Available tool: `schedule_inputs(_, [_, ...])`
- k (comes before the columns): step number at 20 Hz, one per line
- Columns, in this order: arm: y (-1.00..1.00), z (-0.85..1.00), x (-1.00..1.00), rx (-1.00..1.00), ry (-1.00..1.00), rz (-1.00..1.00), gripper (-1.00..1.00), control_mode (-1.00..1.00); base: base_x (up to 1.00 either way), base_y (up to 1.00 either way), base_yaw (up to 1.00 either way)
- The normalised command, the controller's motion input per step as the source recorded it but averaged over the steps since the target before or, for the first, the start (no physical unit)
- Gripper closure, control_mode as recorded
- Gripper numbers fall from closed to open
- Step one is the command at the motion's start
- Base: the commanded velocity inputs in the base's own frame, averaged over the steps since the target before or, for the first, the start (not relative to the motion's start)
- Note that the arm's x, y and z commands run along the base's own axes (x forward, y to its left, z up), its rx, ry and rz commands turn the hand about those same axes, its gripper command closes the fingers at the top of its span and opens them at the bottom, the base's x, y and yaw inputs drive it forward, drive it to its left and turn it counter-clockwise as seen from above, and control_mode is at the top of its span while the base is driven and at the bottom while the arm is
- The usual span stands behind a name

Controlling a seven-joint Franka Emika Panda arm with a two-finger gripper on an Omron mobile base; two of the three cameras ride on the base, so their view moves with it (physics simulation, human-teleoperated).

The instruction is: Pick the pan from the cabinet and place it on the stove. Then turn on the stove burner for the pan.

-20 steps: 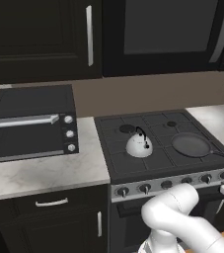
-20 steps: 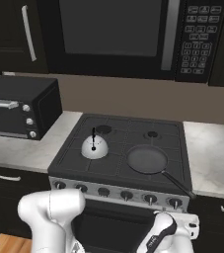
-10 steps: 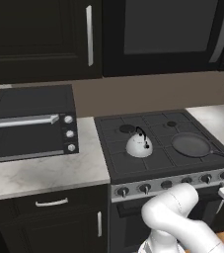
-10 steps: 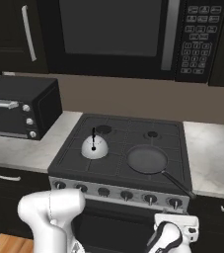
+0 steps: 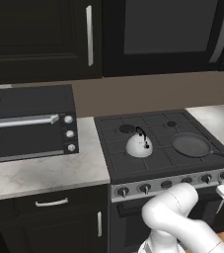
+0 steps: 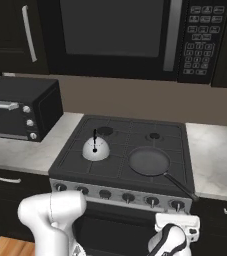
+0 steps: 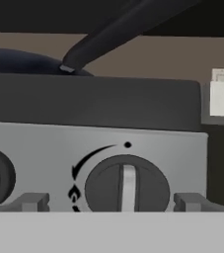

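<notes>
Standing closed at upper left: cabinet (image 5: 39, 37), silver bar handle vertical.
Sitting below microwave (image 6: 120, 35): stove (image 6: 80, 165), row of knobs along front panel.
Resting on countertop (image 5: 44, 170) left of stove: toaster oven (image 5: 32, 123).
Lying on front right stove burner: pan (image 6: 149, 161), handle pointing toward front right corner.
Sitting on front left grate: white kettle (image 5: 139, 146).
Hovering low before stove front, jaws spread wide, grasping nothing: tool (image 7: 113, 210), fingertips (image 7: 32, 201) flanking rightmost knob (image 7: 127, 185), pointer upright.
</notes>
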Motion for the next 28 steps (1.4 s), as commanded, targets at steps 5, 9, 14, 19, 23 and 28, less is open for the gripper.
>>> schedule_inputs(5, [-0.01, 0.0, 0.19, 0.0, -0.04, -0.01, -1.0, -1.0, 0.0, 0.0, 0.0])
schedule_inputs(9, [-0.11, -0.04, 0.13, 0.0, -0.03, -0.01, -1.0, -1.0, 0.0, 0.0, 0.0])
schedule_inputs(14, [-0.03, -0.1, 0.04, 0.0, -0.02, 0.0, -1.0, -1.0, 0.0, 0.0, 0.0])
schedule_inputs(19, [0.0, -0.16, 0.08, 0.0, -0.01, 0.0, 1.0, -1.0, 0.0, 0.0, 0.0])
schedule_inputs(23, [0.0, -0.06, 0.07, 0.0, -0.01, 0.0, 1.0, -1.0, 0.0, 0.0, 0.0])
schedule_inputs(28, [0.0, 0.0, 0.06, -0.07, 0.0, 0.0, 1.0, -1.0, 0.0, 0.0, 0.0])
